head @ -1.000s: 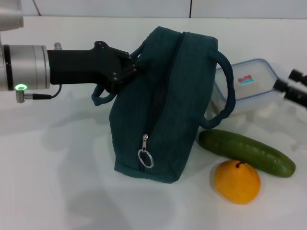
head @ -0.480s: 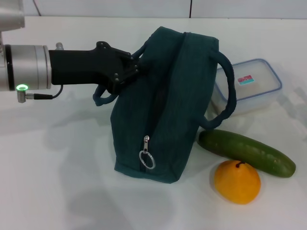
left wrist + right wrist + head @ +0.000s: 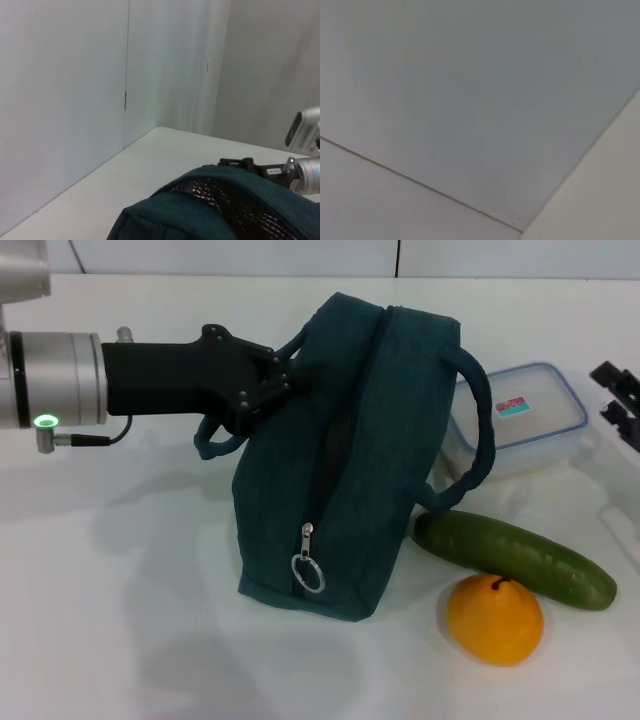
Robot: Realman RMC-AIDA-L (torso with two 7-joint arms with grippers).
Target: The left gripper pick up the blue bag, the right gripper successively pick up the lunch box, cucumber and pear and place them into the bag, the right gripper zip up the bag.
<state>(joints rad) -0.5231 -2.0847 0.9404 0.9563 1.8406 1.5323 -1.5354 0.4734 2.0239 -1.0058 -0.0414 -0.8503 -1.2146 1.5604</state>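
Note:
The blue bag (image 3: pixel 350 460) stands tilted on the white table, its zipper ring pull (image 3: pixel 303 568) hanging at the near end. My left gripper (image 3: pixel 278 380) reaches in from the left and is shut on the bag's left side. In the left wrist view the bag (image 3: pixel 175 220) shows silver foil lining through a gap at its top. The lunch box (image 3: pixel 525 418) lies behind the bag's right handle. In front of it lie the cucumber (image 3: pixel 515 560) and, nearer me, the pear (image 3: pixel 495 618). Only black parts of my right gripper (image 3: pixel 620 400) show at the right edge, just right of the lunch box.
The white table (image 3: pixel 120 620) spreads bare to the left and front of the bag. A grey wall runs behind the table's far edge (image 3: pixel 200 276).
The right gripper left the view half a second ago and now shows again at the right edge, slightly higher. The bag has shifted a little to the right in the left gripper's hold.

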